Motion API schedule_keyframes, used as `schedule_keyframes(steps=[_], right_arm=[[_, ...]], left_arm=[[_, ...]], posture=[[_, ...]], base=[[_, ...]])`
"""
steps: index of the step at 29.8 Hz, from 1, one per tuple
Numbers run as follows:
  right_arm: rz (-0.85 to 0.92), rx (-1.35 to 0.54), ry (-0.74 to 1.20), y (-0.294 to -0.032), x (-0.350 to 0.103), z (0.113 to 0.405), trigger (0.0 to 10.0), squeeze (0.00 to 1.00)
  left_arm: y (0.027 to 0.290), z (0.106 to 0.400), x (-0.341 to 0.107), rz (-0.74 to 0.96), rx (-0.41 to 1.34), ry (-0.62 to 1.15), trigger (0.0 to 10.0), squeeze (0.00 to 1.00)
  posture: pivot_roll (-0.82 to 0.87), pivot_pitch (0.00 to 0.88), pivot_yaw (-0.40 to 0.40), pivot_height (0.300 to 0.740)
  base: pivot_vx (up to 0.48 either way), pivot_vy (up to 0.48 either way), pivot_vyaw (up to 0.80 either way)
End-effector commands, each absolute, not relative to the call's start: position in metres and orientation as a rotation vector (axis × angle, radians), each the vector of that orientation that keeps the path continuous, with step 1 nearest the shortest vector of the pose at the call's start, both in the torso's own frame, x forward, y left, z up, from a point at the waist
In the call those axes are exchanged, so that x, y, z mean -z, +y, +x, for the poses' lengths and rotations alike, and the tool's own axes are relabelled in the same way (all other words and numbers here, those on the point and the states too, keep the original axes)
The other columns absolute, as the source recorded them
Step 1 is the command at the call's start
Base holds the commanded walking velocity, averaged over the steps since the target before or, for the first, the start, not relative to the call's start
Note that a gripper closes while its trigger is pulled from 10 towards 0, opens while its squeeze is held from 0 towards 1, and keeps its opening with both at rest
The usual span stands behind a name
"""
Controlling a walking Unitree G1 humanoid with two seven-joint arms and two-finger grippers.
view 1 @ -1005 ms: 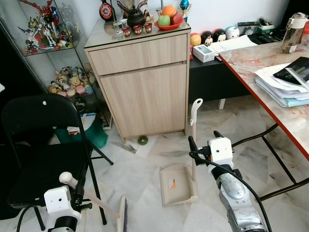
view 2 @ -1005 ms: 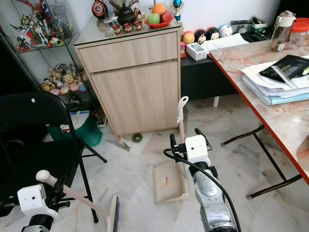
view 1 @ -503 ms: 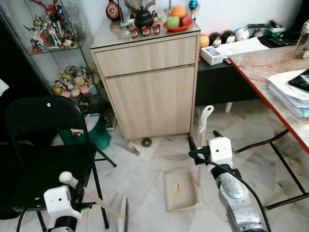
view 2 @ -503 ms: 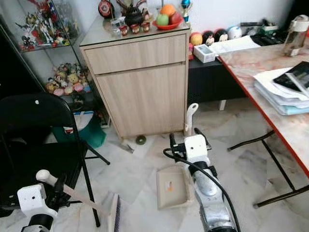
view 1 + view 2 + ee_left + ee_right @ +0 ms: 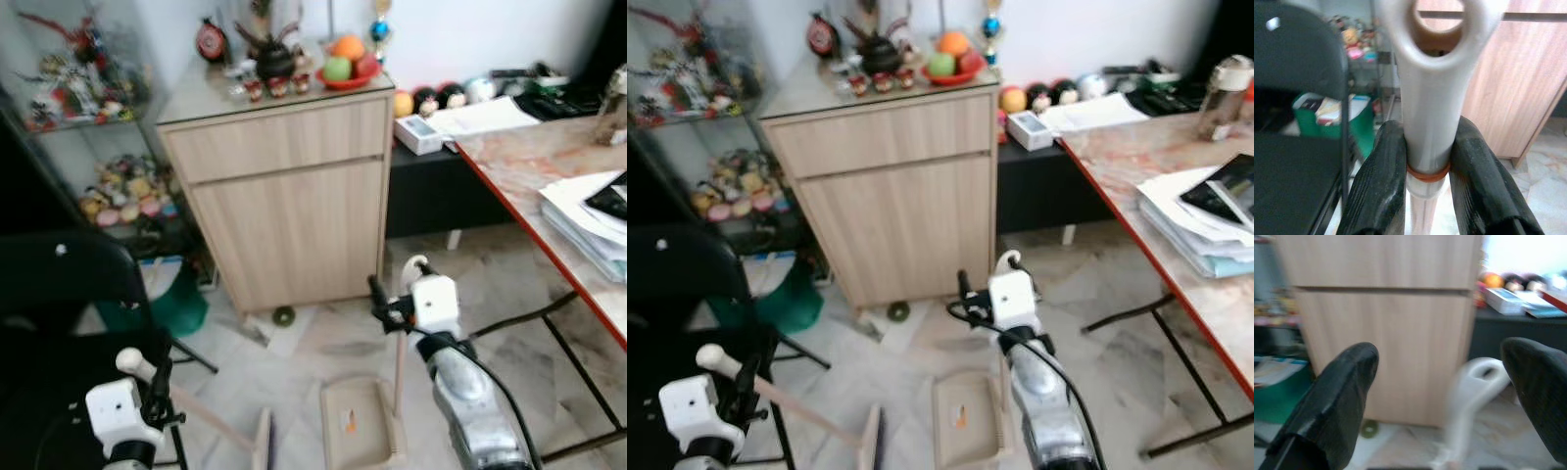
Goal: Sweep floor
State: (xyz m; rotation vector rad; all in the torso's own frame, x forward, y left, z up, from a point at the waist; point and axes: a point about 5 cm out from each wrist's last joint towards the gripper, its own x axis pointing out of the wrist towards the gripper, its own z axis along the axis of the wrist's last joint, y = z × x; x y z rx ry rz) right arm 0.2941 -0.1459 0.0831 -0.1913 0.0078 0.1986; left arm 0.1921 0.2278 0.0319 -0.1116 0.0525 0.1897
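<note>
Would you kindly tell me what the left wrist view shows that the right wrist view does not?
The left wrist view has the left end effector shut on the broom handle, beside a black folding chair. The right wrist view has the open right end effector facing the dustpan handle and a small green item on the floor. Both share the wooden cabinet.

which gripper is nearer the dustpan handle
Right. The right gripper is open with the top of the dustpan handle just ahead between its fingers, not gripped. The left gripper is off to the left, shut on the broom.
</note>
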Motion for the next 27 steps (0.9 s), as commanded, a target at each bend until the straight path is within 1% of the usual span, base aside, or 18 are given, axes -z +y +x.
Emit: schedule_keyframes(steps=[1,6,14,23,24,27], right_arm=[[-0.194,-0.181,0.0,-0.152,-0.085,0.293,10.0,0.0],[-0.206,-0.187,-0.016,-0.151,-0.087,0.292,10.0,0.0],[-0.201,-0.161,-0.082,-0.152,-0.1,0.295,10.0,0.0],[-0.204,-0.173,-0.078,-0.148,-0.101,0.297,10.0,0.0],[-0.208,-0.171,-0.065,-0.147,-0.101,0.298,10.0,1.0],[-0.211,-0.153,-0.002,-0.146,-0.097,0.3,10.0,1.0]], left_arm=[[0.233,0.195,-0.041,-0.088,-0.202,0.008,10.0,0.0],[0.234,0.195,-0.041,-0.088,-0.204,0.005,10.0,0.0],[0.235,0.195,-0.042,-0.086,-0.217,-0.003,10.0,0.0],[0.236,0.194,-0.043,-0.086,-0.216,-0.004,10.0,0.0],[0.236,0.194,-0.043,-0.086,-0.215,-0.004,10.0,0.0],[0.237,0.194,-0.042,-0.083,-0.215,0.0,10.0,0.0]], posture=[[-0.24,0.017,0.136,0.74],[-0.24,0.018,0.137,0.74],[-0.24,0.019,0.137,0.74],[-0.23,0.018,0.138,0.74],[-0.23,0.018,0.139,0.74],[-0.24,0.021,0.142,0.74]], base=[[0.341,0.0,0.0],[0.316,0.0,0.0],[0.0,0.0,0.0],[0.0,0.0,0.0],[0.0,0.0,0.0],[0.0,0.0,0.0]])
